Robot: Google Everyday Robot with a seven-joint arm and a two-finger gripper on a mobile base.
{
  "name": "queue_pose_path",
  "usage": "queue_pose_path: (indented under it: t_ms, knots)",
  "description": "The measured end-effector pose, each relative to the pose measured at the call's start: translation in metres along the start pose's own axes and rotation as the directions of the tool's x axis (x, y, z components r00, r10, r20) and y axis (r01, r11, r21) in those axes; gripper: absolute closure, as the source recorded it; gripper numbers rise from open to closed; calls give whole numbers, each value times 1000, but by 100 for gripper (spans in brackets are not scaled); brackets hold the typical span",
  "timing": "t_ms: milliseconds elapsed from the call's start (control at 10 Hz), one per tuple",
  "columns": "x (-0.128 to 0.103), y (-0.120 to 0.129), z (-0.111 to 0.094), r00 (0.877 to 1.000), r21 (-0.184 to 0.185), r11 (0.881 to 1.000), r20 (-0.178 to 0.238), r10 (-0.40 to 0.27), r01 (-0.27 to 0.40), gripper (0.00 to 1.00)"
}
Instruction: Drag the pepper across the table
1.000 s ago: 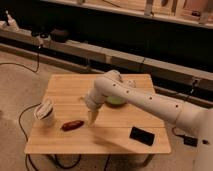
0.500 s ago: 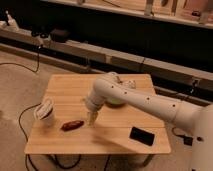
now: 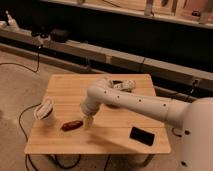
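The pepper (image 3: 71, 124) is a small dark red-brown elongated thing lying on the light wooden table (image 3: 67, 87), near its front left part. My gripper (image 3: 88, 122) hangs from the white arm (image 3: 130, 100) just to the right of the pepper, its tip still above the tabletop, close beside the pepper's right end. I cannot tell whether it touches the pepper.
A white cup-like object (image 3: 45, 111) stands at the table's left edge, left of the pepper. A black phone (image 3: 142, 135) lies at the front right. A green plate (image 3: 113, 105) is mostly hidden behind the arm. Cables run over the floor on the left.
The gripper has shifted slightly left and down toward the pepper's right end. The pepper lies where it was.
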Motion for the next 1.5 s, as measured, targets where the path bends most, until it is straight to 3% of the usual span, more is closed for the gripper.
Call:
queue_pose_path:
  t_ms: [100, 300, 600, 1500]
  knots:
    - [6, -1, 8, 999, 8, 999, -12, -38, 38, 20]
    - [19, 1, 27, 989, -5, 992, -83, -125, 125, 20]
    - [22, 9, 38, 975, -28, 986, -148, -164, 162, 20]
    - [30, 8, 66, 986, 88, 985, -87, -143, 150, 20]
